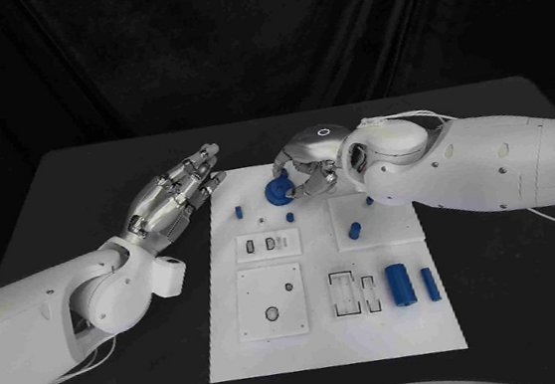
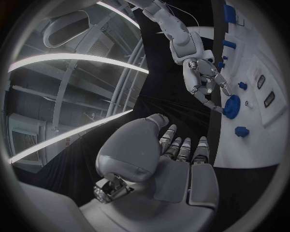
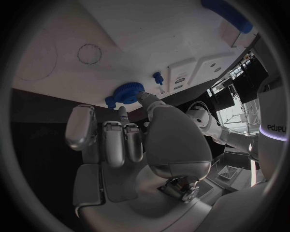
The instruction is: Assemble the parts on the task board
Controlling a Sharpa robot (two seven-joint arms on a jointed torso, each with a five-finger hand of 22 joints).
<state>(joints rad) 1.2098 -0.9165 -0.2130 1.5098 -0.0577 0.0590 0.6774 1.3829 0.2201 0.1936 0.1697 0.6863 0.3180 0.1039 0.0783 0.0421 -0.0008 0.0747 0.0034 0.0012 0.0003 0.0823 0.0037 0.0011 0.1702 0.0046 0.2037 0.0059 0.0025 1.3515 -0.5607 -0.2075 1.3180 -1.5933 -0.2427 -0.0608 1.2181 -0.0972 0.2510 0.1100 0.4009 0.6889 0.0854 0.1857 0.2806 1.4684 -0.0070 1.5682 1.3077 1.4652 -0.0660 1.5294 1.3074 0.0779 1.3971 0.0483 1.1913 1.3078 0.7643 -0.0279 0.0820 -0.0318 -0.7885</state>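
The right silver many-fingered hand [image 1: 306, 169] reaches over the far edge of the flat white task board [image 1: 337, 343], its fingers pinching a round blue toothed gear part [image 1: 278, 192]. The left silver hand [image 1: 176, 195] hovers beside the board's far left corner, palm bare, fingers straight and slightly apart.

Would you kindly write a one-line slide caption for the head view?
Right hand pinches a blue gear at the white task board's far edge; left hand hovers open beside it.

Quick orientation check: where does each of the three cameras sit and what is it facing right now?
Head view: on the head, looking down at the task board; both arms enter.
Left wrist view: behind the open left hand, facing the right hand.
Right wrist view: behind the right hand, facing the board.
All three share the blue gear it holds.
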